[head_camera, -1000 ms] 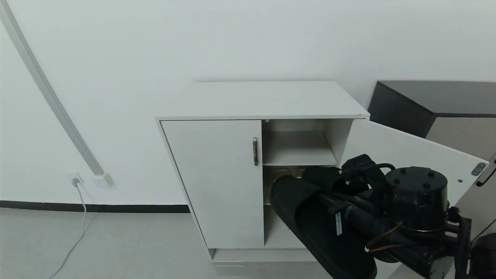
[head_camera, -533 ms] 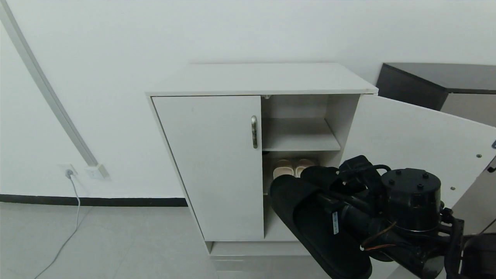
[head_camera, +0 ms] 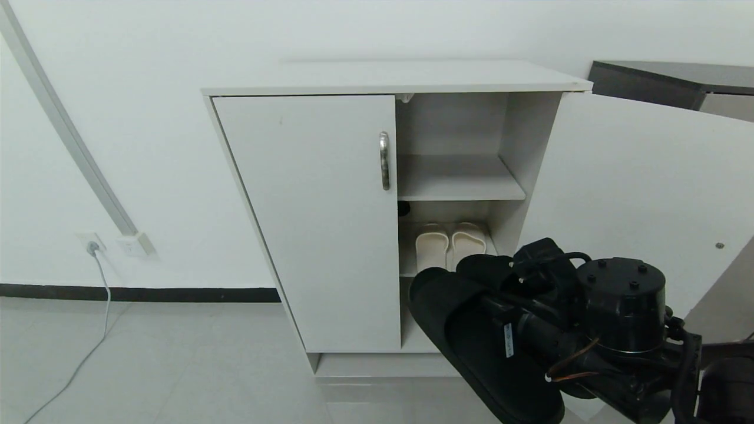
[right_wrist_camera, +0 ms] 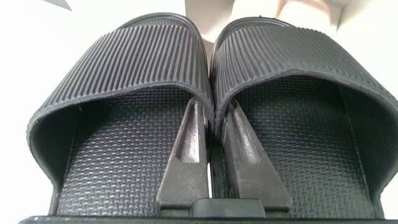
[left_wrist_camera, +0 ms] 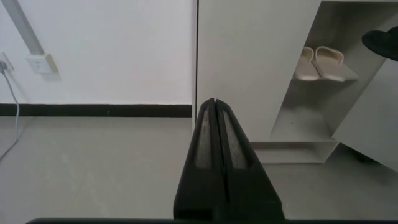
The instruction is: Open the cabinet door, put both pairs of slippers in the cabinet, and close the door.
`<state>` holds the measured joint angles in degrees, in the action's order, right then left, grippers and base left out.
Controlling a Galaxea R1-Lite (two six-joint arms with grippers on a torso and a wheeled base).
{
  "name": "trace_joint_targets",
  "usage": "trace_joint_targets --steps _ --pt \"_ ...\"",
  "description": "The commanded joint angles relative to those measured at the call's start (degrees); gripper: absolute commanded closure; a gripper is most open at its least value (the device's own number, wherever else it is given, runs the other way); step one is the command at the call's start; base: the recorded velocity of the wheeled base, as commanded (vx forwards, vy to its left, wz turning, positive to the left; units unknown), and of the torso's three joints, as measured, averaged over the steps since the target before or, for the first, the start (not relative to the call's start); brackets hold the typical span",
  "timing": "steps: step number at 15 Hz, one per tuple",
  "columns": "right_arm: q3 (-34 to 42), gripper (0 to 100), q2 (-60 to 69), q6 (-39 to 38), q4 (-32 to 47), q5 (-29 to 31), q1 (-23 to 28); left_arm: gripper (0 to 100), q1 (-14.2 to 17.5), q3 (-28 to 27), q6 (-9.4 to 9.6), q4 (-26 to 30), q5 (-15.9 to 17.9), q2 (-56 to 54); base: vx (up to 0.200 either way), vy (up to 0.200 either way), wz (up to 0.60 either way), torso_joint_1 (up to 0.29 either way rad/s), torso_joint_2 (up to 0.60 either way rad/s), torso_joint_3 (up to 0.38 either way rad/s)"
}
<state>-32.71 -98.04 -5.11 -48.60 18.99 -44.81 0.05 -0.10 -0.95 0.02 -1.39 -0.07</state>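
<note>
The white cabinet stands against the wall with its right door swung open and its left door shut. A cream pair of slippers lies on the middle shelf, also seen as the cream slippers in the left wrist view. My right gripper is shut on the black pair of slippers, one finger inside each slipper, pinching their inner walls together. In the head view the black slippers hang in front of the cabinet's lower opening. My left gripper is shut and empty, low over the floor, pointing at the cabinet.
The top shelf and the bottom compartment of the cabinet are bare. A dark cabinet stands to the right behind the open door. A wall socket with a cable sits low on the left wall. Grey tiled floor spreads to the left.
The head camera has dropped lower, so the cabinet has risen in the picture and the cream slippers on the middle shelf have come into sight. The right gripper still holds the black slippers.
</note>
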Motion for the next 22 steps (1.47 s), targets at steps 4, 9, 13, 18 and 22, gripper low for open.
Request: trace_joint_targets --steps 4,9,13,18,22 --pt "0.6 100 -0.1 0.1 -0.1 -0.1 0.0 100 0.0 0.0 -0.02 0.0 0.0 0.1 0.0 0.0 0.0 -0.012 0.3 0.284" --pt "1.2 100 0.0 0.5 -2.4 -0.1 -0.7 100 0.0 0.0 0.16 0.0 0.0 0.1 0.0 0.0 0.0 0.0 0.02 0.015" --pt "-5.2 100 -0.6 0.1 0.1 10.8 -4.3 100 0.0 0.0 0.16 0.0 0.1 0.1 0.0 0.0 0.0 0.0 0.0 0.0" --pt "-20.2 100 -2.4 -5.4 12.0 24.4 -9.2 100 0.0 0.0 0.25 0.0 0.1 0.1 0.0 -0.12 0.0 0.001 0.0 0.001" --pt "-28.7 100 -3.8 -9.8 22.0 26.2 -9.4 100 0.0 0.0 0.25 0.1 0.1 0.1 0.0 0.0 0.0 0.0 0.0 0.0"
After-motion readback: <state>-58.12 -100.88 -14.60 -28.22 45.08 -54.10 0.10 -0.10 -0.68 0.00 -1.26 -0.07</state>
